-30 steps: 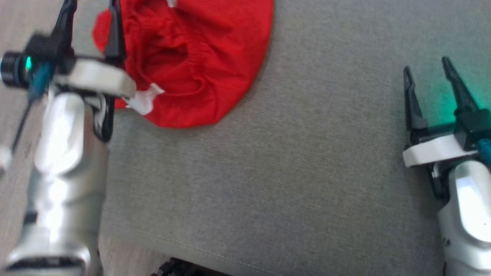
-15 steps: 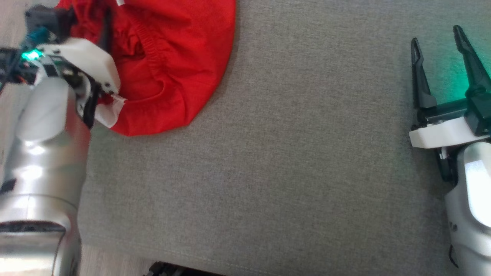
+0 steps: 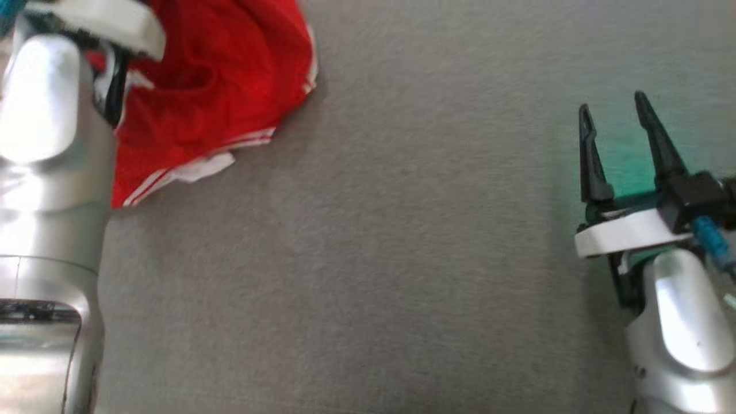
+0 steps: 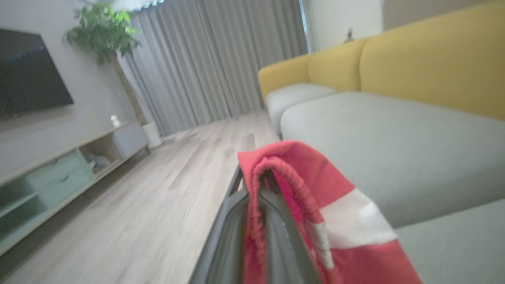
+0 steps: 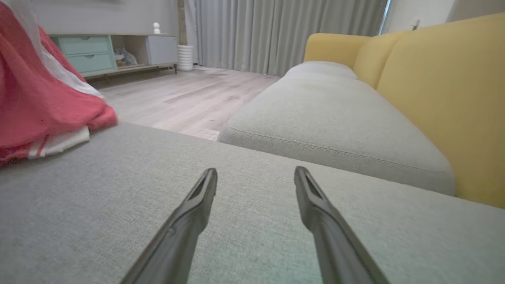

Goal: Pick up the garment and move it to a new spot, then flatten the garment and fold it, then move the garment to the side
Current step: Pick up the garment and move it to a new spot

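Note:
The garment (image 3: 218, 86) is red cloth with white stripes along one hem, bunched at the top left of the grey sofa cushion (image 3: 402, 241). In the left wrist view my left gripper (image 4: 254, 177) is shut on the garment's (image 4: 303, 185) gathered elastic edge, and the cloth drapes over its right finger. My silver left forearm (image 3: 52, 126) covers the garment's left part in the head view. My right gripper (image 3: 612, 103) hovers open over bare cushion at the right, far from the cloth. In the right wrist view it (image 5: 255, 171) holds nothing, with the garment (image 5: 35, 106) at the far left.
A second grey seat cushion (image 5: 335, 122) and the yellow backrest (image 5: 438, 86) lie ahead of the right gripper. Wooden floor (image 4: 158, 189) runs beside the sofa, with a low TV cabinet (image 4: 59, 169), a potted plant (image 4: 102, 31) and grey curtains (image 4: 213, 59) beyond.
My left gripper has closed on the garment's edge and drawn it up, so the white-striped hem now shows. The head camera has shifted. The right gripper stays open.

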